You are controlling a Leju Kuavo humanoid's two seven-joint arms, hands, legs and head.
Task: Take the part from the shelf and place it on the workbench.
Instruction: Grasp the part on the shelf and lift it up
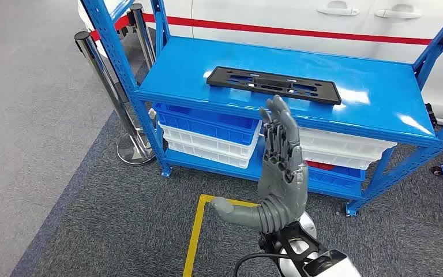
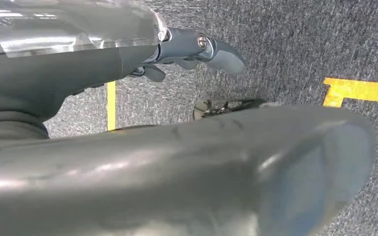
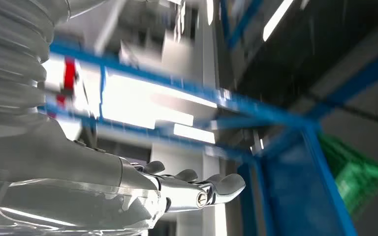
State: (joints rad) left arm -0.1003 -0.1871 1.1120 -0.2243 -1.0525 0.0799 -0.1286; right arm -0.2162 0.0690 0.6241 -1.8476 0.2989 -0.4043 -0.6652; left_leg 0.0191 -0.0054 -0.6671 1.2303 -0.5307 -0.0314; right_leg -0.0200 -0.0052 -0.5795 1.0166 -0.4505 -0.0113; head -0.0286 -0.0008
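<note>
Because the right hand (image 1: 281,156) is raised in front of the shelf (image 1: 380,101) with its fingers (image 1: 277,118) stretched out flat and nothing in its hold, the step in hand looks like the reach for the part (image 1: 274,85), and the grasp is not yet made. The shelf, the largest thing here, is a blue steel rack whose top deck fills the head view from about ten o'clock to three o'clock. The part is a long, flat black plate with slots and holes, lying lengthwise on that deck at roughly twelve o'clock from the hand, near the front edge. It is thin and lies flush on the deck, so I judge a good grasp wants the fingers over its far side and the thumb (image 1: 231,209) under the near edge, perhaps after drawing it towards the lip. Taken near its middle, it should lift level instead of tipping.

Below the deck, at about nine o'clock from the hand, a blue tray (image 1: 207,122) sits stacked on white trays (image 1: 205,145); more white trays (image 1: 346,149) lie at three o'clock. What they hold I cannot tell.

The left hand (image 2: 197,49) hangs over the grey carpet (image 2: 300,44) with its fingers held out open, and I see nothing in it.
</note>
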